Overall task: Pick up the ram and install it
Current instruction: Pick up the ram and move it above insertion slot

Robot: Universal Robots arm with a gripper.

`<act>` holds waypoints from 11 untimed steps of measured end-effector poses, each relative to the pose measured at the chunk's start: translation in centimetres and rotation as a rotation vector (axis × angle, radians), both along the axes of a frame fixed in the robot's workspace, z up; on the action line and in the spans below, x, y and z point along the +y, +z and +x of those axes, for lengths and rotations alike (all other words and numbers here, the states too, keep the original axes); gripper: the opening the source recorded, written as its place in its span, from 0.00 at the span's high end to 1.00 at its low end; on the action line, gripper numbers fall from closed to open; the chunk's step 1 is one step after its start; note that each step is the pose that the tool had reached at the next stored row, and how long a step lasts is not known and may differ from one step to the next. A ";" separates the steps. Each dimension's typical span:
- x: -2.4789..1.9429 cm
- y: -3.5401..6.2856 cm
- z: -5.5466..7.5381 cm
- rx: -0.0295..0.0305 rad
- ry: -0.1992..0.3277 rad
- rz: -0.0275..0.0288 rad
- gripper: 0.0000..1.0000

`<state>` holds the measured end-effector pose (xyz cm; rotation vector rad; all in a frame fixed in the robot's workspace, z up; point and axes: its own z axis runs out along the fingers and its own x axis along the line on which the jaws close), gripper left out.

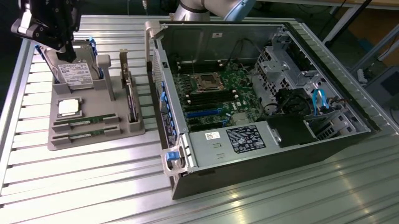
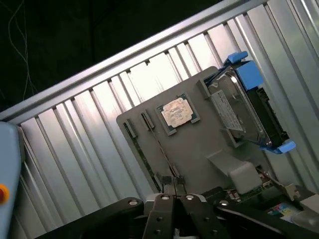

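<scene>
Arm (image 1: 209, 7) at the exterior view's top edge, tool (image 1: 64, 52) held high, pointing downward, fingers (image 2: 163, 201) pressed together

We see a grey tray (image 1: 93, 143) on a ribbed silver surface (image 1: 87, 186), carrying green ram sticks (image 1: 86, 121), a silver processor (image 1: 68, 107) and a blue-framed hard drive (image 1: 78, 74). The black case (image 1: 262, 163) shows a green motherboard (image 1: 234, 77).

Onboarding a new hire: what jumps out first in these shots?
The open PC case with its bare motherboard dominates the exterior view's right. On that view's left sits a gray tray holding two ram sticks, a CPU and a drive, with the tool above it.
</scene>
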<state>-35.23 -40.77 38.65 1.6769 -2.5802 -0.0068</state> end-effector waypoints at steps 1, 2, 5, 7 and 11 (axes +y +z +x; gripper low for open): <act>0.00 0.00 0.0 0.0000 0.023 0.0000 0.90; 0.00 0.00 0.0 0.0000 0.055 0.0000 0.90; 0.00 0.00 0.0 0.0001 0.141 -0.0001 0.90; 0.00 0.00 0.0 0.0001 0.180 -0.0001 0.90; 0.00 -0.01 0.0 0.0000 0.244 0.0000 0.90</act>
